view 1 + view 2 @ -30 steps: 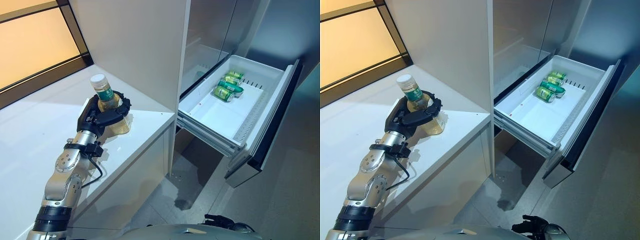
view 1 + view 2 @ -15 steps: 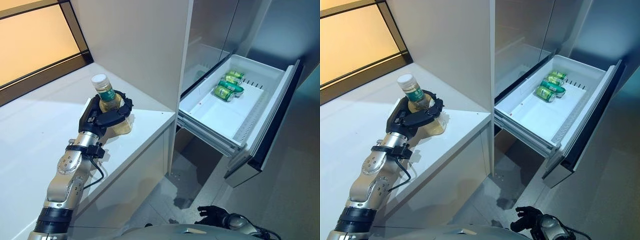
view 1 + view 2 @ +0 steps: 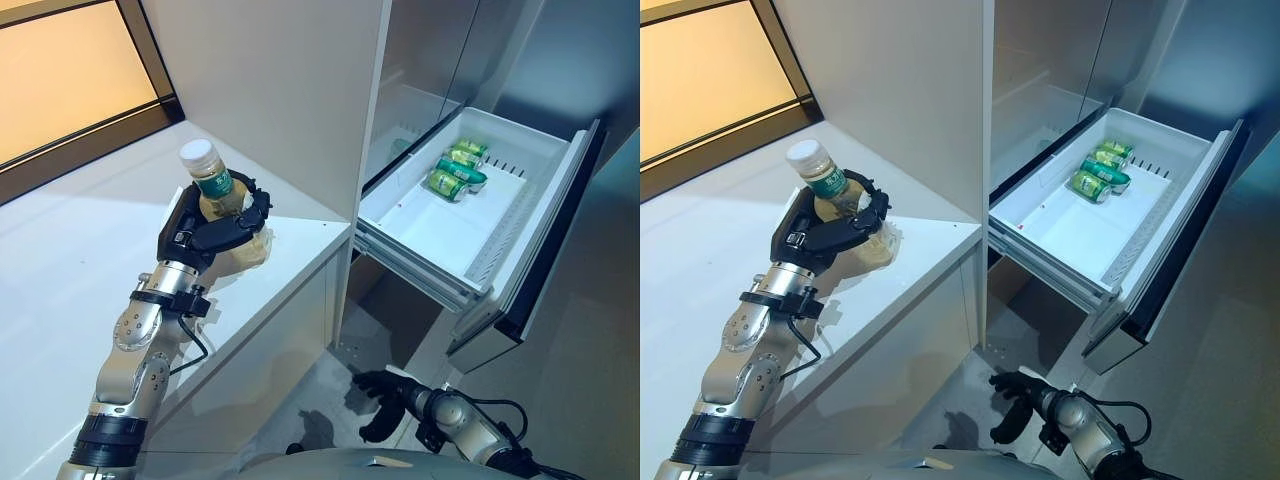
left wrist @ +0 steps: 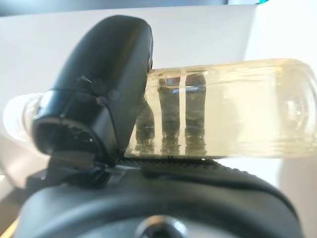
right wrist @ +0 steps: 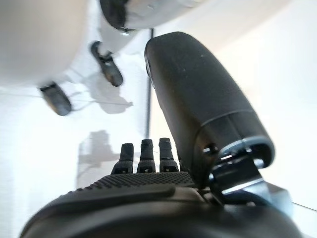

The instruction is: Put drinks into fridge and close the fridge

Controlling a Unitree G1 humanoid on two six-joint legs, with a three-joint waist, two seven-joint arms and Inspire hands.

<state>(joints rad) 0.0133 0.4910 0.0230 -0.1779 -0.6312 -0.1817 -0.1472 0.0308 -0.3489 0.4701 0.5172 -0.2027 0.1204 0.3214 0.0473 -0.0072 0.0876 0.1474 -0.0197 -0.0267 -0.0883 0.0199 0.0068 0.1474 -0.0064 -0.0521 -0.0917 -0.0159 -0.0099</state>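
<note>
My left hand (image 3: pixel 205 232) is shut on a clear bottle (image 3: pixel 213 185) of pale yellow drink with a white cap and a green neck label. It holds the bottle slightly tilted at the white counter (image 3: pixel 80 250). In the left wrist view the bottle (image 4: pixel 237 114) lies across the palm with the thumb (image 4: pixel 104 94) over it. The fridge drawer (image 3: pixel 420 240) stands pulled out to the right, with green cans (image 3: pixel 455 172) lying at its far end. My right hand (image 3: pixel 385 395) is open and empty, low over the floor below the drawer; it also shows in the right wrist view (image 5: pixel 198 99).
A tall white panel (image 3: pixel 270 90) rises between the counter and the fridge. The drawer's dark front (image 3: pixel 545 260) juts out to the right over the grey floor (image 3: pixel 580 400). A window (image 3: pixel 70 70) runs behind the counter.
My right hand has risen into view from the bottom edge and moved left under the drawer. My left hand keeps its hold on the bottle and has tilted it slightly.
</note>
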